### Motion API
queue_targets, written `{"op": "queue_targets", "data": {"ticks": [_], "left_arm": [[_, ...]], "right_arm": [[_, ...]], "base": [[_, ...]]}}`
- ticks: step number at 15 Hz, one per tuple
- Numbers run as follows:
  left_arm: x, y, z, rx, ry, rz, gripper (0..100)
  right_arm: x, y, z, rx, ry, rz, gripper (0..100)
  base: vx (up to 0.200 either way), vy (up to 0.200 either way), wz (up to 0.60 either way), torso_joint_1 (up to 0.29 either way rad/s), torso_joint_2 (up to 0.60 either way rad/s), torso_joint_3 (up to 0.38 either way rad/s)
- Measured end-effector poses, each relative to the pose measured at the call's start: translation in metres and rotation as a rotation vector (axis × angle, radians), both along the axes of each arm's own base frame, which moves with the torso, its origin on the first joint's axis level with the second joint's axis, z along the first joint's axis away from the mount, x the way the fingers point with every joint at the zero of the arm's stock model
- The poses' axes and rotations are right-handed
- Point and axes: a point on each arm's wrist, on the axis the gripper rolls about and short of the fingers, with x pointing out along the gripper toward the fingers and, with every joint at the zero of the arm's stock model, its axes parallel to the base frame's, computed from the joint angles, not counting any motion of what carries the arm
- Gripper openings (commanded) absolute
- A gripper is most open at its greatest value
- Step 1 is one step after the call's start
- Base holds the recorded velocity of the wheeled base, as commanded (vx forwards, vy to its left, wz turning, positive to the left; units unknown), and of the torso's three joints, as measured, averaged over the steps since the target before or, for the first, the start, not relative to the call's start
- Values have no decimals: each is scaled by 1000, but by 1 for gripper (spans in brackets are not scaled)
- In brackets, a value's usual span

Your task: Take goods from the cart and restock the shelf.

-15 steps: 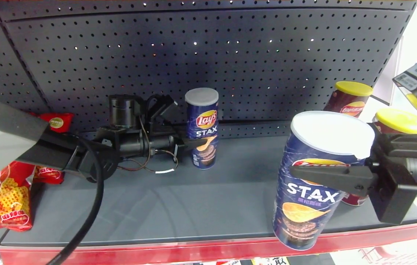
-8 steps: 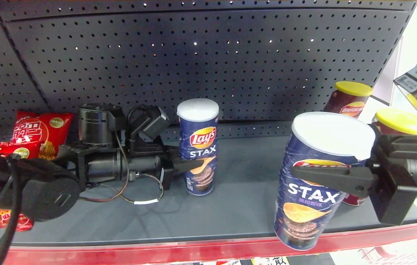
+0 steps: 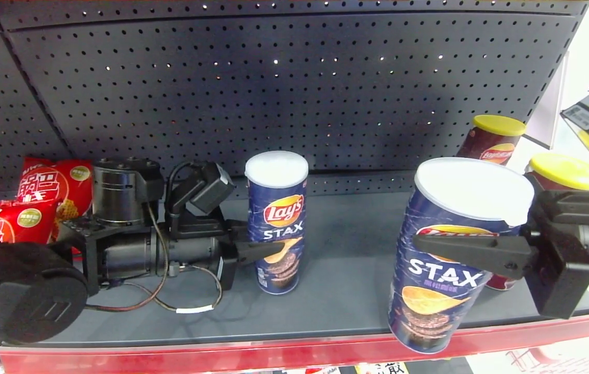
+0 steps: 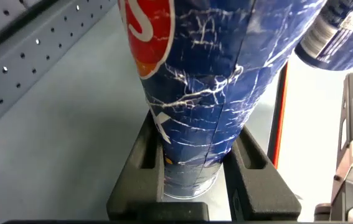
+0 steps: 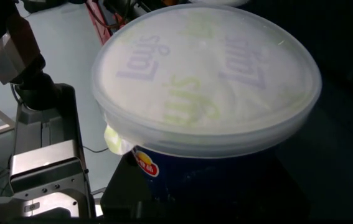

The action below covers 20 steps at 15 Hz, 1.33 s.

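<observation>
The left gripper [image 3: 276, 250] is clamped on a blue chip can [image 3: 276, 218] with a white lid, one black finger [image 3: 260, 249] across the front of the label and the other behind it. In the left wrist view the two fingers press the can [image 4: 207, 74] from both sides low on its body, the gripper [image 4: 198, 158] snug around it. The can stands upright, its base at or just above the grey shelf [image 3: 346, 270] - I cannot tell which. Behind this gripper's wrist, toward the pegboard back panel [image 3: 273, 78], lie red snack bags [image 3: 50, 182].

The right gripper [image 3: 432, 241] pinches a second blue chip can [image 3: 455, 291], also white-lidded, gripping it just under the lid; one long finger [image 3: 476, 252] crosses the label. This can hangs tilted a little, its base out over the shelf's red front lip [image 3: 273, 356] and clear of the deck. From the right wrist camera the lid [image 5: 207, 74] lies directly below, with the can's blue wall under it.

Beyond the right gripper, deeper on the shelf and close to its held can, stand two dark red cans with yellow lids - one [image 3: 497, 137] near the back panel, the other [image 3: 567, 171] just by the gripper's body

The two blue cans are well apart, bare shelf between them
</observation>
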Motion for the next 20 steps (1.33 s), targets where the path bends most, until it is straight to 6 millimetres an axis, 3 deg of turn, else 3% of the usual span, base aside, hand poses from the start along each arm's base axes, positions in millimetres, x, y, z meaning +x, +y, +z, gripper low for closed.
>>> {"op": "queue_targets", "data": {"ticks": [15, 20], "left_arm": [[-6, 1, -8, 17, 29, -1, 0], [-12, -8, -8, 10, 48, -12, 0]], "right_arm": [[1, 1, -1, -3, 5, 1, 0], [1, 1, -2, -4, 7, 0, 0]], "base": [[0, 0, 0, 0, 0, 0], [0, 0, 0, 0, 0, 0]]}}
